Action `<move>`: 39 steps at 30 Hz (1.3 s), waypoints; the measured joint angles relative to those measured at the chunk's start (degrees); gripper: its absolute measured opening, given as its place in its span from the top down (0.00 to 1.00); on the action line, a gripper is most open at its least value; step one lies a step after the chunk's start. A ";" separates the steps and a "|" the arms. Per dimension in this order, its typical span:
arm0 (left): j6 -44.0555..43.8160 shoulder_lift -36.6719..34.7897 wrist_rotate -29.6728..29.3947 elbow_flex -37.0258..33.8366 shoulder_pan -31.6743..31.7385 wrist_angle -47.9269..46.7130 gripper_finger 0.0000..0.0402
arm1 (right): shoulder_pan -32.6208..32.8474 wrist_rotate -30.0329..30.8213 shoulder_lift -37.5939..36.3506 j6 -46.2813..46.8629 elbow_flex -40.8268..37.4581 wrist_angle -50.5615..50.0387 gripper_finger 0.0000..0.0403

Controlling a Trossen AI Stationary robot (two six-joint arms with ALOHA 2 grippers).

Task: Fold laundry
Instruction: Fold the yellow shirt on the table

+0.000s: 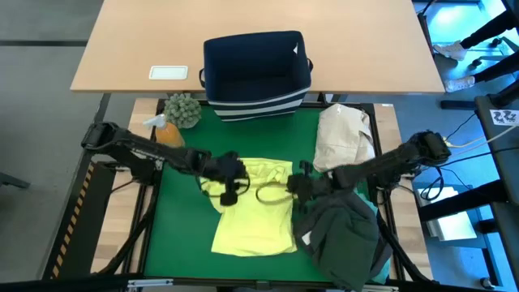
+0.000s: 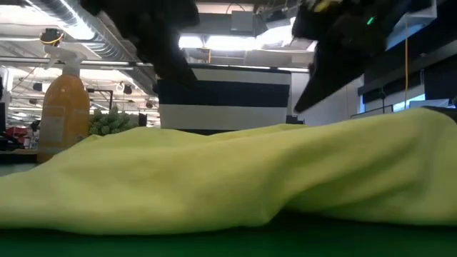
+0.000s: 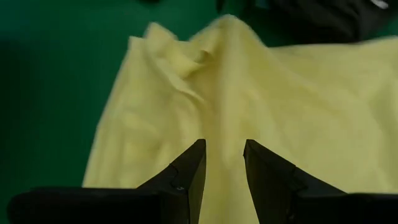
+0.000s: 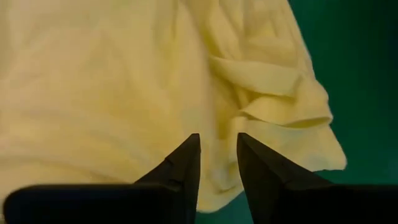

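Note:
The bright yellow-green shirt (image 1: 253, 212) lies rumpled on the green mat, and in the low view the same shirt (image 2: 235, 178) fills the foreground. My left gripper (image 1: 235, 188) hovers over the shirt's far left part, and its fingers (image 3: 224, 144) stand a little apart with cloth showing between them. My right gripper (image 1: 293, 186) hovers over the far right part, also narrowly open (image 4: 217, 138). Dark olive-black garments (image 1: 342, 237) lie heaped at the near right, overlapping the shirt's right edge.
A navy bin (image 1: 256, 75) with a striped base stands at the mat's far edge. A cream-beige cloth bundle (image 1: 345, 136) lies at the far right. An orange bottle (image 1: 169, 133) and a green plant-like ball (image 1: 183, 109) stand at the far left. Bare green mat (image 1: 182, 231) lies left of the shirt.

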 joint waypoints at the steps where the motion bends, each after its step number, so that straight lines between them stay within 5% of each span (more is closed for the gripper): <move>1: 0.40 0.01 1.30 -0.44 1.89 0.64 0.74 | -1.93 -2.33 -0.01 -1.14 -0.76 1.02 0.74; 6: 1.39 0.94 7.82 -1.75 8.85 1.74 0.74 | -9.97 -10.02 1.78 -8.09 -1.42 3.81 0.74; 15: 3.17 9.38 13.73 -2.66 10.79 3.66 0.74 | -14.33 -13.48 2.51 -22.64 -1.36 6.88 0.72; 22: 3.21 12.54 15.65 -2.66 9.55 5.45 0.74 | -19.47 -10.82 8.10 -23.80 -1.35 6.67 0.72; 30: 2.75 12.65 9.52 -2.66 9.55 5.84 0.74 | -24.70 -5.14 11.66 -23.61 -1.38 9.68 0.72; 39: 2.74 12.83 15.22 -2.66 9.53 7.10 0.74 | -25.04 -4.21 11.40 -23.58 -1.38 10.10 0.72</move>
